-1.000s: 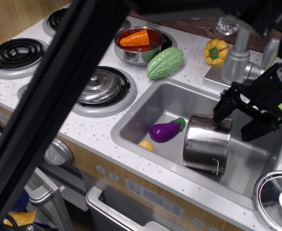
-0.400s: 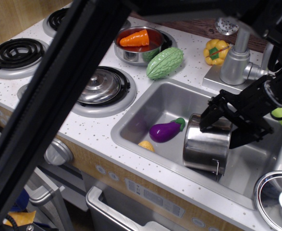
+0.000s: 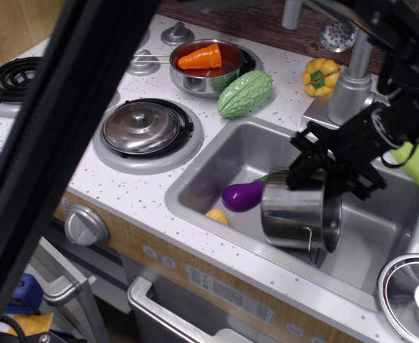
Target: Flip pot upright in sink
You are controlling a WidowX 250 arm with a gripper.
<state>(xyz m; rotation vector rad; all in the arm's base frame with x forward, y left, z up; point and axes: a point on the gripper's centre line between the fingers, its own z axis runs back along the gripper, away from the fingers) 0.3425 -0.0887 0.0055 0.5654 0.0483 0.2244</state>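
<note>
The shiny steel pot [image 3: 291,214] lies tipped in the sink [image 3: 252,153], its base up toward the left and its rim with a wire handle toward the lower right. My black gripper [image 3: 330,175] is right at the pot's upper end. Its fingers are spread, one outside the pot's side wall and one [image 3: 362,184] at its open mouth, and they seem to touch the pot. A purple eggplant [image 3: 241,194] lies just left of the pot, touching or nearly touching it.
A small yellow item [image 3: 218,216] sits at the sink's front wall. The grey faucet [image 3: 353,89] stands behind. A steel lid [image 3: 412,289] lies at the front right. A green gourd [image 3: 245,94], a pan with a carrot [image 3: 209,64] and a lidded burner [image 3: 141,127] are to the left.
My gripper has moved left and down onto the pot's upper end. The pot has shifted left toward the eggplant and tipped further over, so its rim now faces lower right.
</note>
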